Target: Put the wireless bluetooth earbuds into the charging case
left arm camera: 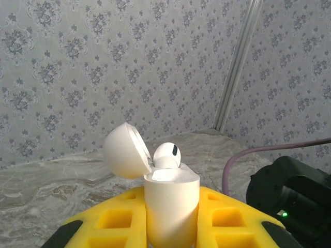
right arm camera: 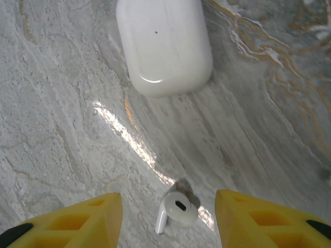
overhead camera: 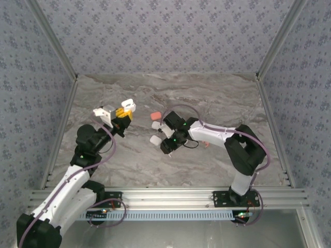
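My right gripper (right arm camera: 168,219) hangs parted over the table (right arm camera: 62,129). A white earbud (right arm camera: 178,211) lies between the fingers, stem slanting back toward my wrist, probably untouched. My left gripper (left arm camera: 170,230) is clamped on the raised, open charging case (left arm camera: 170,199), with a seated bud (left arm camera: 166,155) inside.

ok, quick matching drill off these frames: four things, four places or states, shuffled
1 open case
2 shut case
3 loose bud
4 seated bud

a on the table, between the open fingers of the right claw
b clamped in the left claw
c flat on the table, ahead of the right claw
d poking out of the open case

Pairs: 1-b, 2-c, 3-a, 4-d
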Action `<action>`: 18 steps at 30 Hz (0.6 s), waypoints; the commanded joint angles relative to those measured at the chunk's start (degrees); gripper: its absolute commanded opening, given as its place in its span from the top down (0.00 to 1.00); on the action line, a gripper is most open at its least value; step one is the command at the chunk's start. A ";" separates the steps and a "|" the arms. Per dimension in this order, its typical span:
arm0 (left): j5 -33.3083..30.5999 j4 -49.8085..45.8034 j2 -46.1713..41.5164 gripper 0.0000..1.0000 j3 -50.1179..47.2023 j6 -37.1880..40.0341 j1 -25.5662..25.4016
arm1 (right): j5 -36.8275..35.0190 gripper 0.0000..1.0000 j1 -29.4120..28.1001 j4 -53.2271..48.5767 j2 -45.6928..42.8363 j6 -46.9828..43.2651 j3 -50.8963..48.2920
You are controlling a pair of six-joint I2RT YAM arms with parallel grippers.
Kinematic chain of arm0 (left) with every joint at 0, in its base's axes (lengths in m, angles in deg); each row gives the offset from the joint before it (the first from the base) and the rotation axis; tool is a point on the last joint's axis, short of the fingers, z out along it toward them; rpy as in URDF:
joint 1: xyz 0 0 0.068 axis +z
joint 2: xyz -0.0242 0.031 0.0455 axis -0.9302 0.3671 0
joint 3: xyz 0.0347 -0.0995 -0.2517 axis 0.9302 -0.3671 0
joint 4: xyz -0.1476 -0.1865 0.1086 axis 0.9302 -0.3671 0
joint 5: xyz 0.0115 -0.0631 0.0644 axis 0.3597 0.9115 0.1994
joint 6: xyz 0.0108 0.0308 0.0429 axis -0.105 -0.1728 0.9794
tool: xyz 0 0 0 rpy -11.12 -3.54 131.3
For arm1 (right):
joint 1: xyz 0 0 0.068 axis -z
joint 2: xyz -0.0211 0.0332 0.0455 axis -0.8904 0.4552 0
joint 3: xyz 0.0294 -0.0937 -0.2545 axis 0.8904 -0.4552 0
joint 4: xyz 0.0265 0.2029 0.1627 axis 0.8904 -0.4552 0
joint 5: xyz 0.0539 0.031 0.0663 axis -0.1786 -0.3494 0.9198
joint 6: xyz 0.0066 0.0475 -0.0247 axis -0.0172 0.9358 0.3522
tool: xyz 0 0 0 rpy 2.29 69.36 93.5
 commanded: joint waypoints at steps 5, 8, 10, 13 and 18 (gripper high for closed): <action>0.16 0.44 -1.41 1.00 -0.18 0.60 0.45 | 1.80 0.50 -1.07 -3.13 4.43 -3.19 2.44; 0.31 0.24 -1.42 1.00 -0.18 0.67 0.43 | 1.69 0.50 -1.44 -4.17 5.35 -3.53 2.44; 0.28 0.14 -1.45 1.00 -0.18 0.68 0.45 | 1.46 0.51 -1.49 -4.75 5.49 -3.62 2.41; 0.31 0.06 -1.38 1.00 -0.27 0.49 0.46 | 1.50 0.52 -1.58 -5.56 5.43 -3.89 2.41; 0.29 0.07 -1.38 1.00 -0.31 0.55 0.45 | 1.46 0.54 -1.64 -8.13 5.02 -4.34 2.10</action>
